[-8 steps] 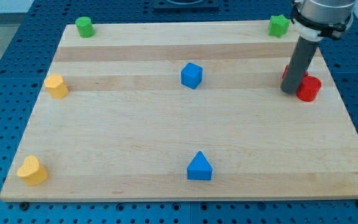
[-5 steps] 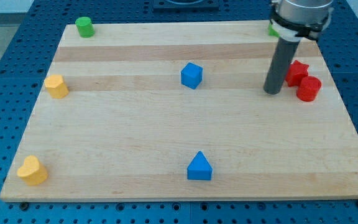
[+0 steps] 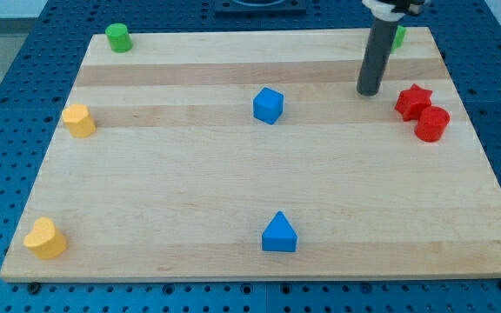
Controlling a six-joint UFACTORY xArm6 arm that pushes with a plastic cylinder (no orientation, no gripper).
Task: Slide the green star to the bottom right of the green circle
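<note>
The green star [image 3: 398,36] sits near the board's top right corner, mostly hidden behind my rod. The green circle [image 3: 117,37] stands at the board's top left corner. My tip [image 3: 369,90] rests on the board below and slightly left of the green star, apart from it, and left of the red star [image 3: 412,101].
A red cylinder [image 3: 432,124] sits beside the red star at the right. A blue cube [image 3: 268,105] is at centre top, a blue triangle [image 3: 279,233] at centre bottom. A yellow block [image 3: 78,120] and a yellow heart [image 3: 44,238] sit on the left.
My tip has moved left and up the view, from beside the red blocks toward the green star. The rod now covers most of the green star. No block has moved.
</note>
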